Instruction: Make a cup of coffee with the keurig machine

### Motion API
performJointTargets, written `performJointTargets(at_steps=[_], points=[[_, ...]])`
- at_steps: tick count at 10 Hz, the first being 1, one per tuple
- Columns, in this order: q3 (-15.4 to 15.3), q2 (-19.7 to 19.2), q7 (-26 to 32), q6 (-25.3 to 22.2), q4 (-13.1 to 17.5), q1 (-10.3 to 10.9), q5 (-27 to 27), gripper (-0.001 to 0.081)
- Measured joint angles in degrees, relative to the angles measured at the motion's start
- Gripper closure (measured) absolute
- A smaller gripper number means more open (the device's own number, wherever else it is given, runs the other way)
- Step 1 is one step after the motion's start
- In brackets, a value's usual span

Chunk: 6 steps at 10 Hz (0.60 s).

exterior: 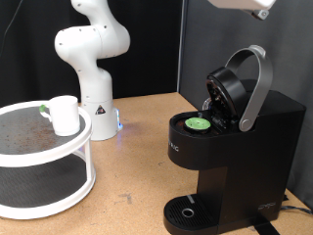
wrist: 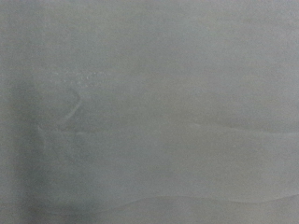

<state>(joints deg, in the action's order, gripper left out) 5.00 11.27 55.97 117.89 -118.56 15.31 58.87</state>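
The black keurig machine (exterior: 249, 147) stands at the exterior view's right with its lid (exterior: 228, 91) and grey arched handle (exterior: 256, 78) raised. A green-topped pod (exterior: 199, 123) sits in the open chamber. The round drip base (exterior: 186, 211) is bare. The white cup (exterior: 65, 115) stands upright on the top tier of a round white shelf (exterior: 68, 149) at the left. A white part of the arm (exterior: 245, 5) shows at the top edge above the machine; the gripper's fingers are out of view. The wrist view shows only a blurred grey surface.
The arm's white base (exterior: 93, 59) stands at the back on the wooden table (exterior: 137, 166), behind the shelf. A small green part shows at the handle of the cup on the shelf. A dark curtain hangs behind the machine.
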Motion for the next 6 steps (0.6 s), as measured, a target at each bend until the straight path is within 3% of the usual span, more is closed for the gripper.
performJointTargets(at_steps=[3,6], points=[[-2.1,-0.8,-4.7,1.0,0.1,0.0,-6.4,0.0803],[-3.6,-2.6,-5.5,3.6,-0.6,0.0,-7.6,0.0803]])
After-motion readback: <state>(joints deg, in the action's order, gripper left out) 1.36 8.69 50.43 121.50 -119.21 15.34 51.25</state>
